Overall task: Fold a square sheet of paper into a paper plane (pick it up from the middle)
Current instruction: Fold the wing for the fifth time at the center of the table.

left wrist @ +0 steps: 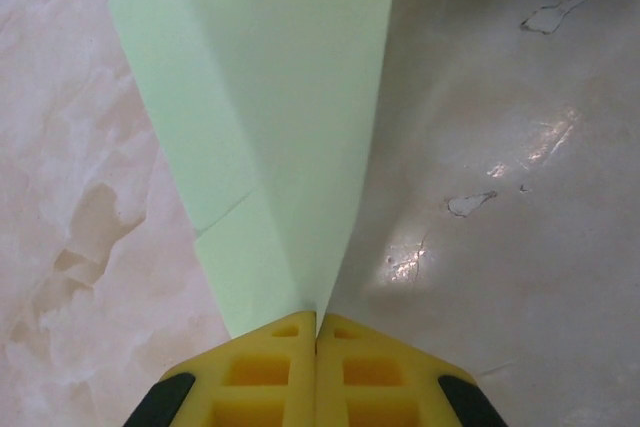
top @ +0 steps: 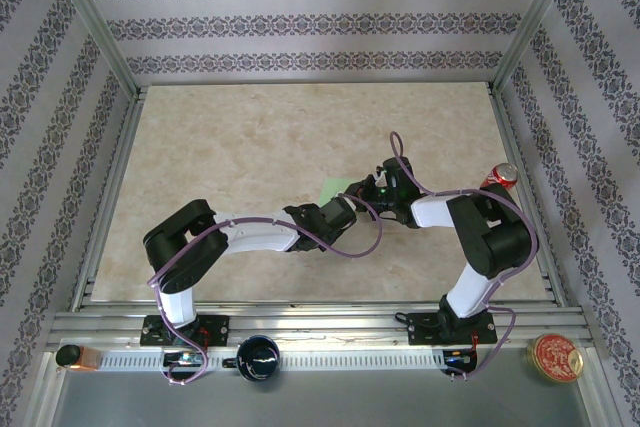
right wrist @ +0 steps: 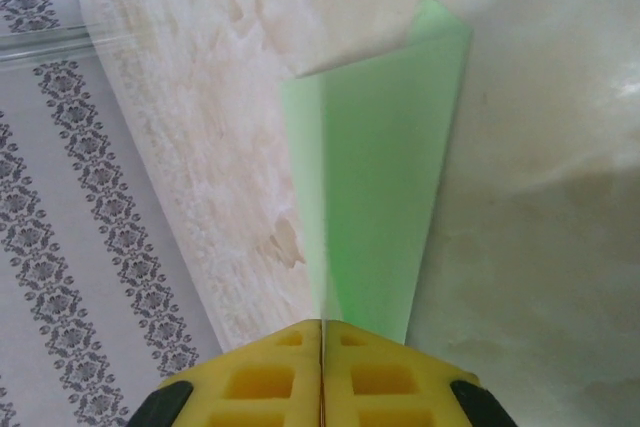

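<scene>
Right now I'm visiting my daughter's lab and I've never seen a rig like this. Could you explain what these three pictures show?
The wide picture looks down from above and behind two robot arms bolted at the near edge of a table: the left arm and the right arm. Each arm ends in a gripper with two yellow fingers. The other two pictures come from small cameras on the wrists, so each one shows its own fingers at the bottom.

The left gripper is shut on the narrow end of a partly folded green paper. The right gripper is opening at the far end. The two grippers meet over the middle of the table. A red can stands near the table's right edge.
</scene>
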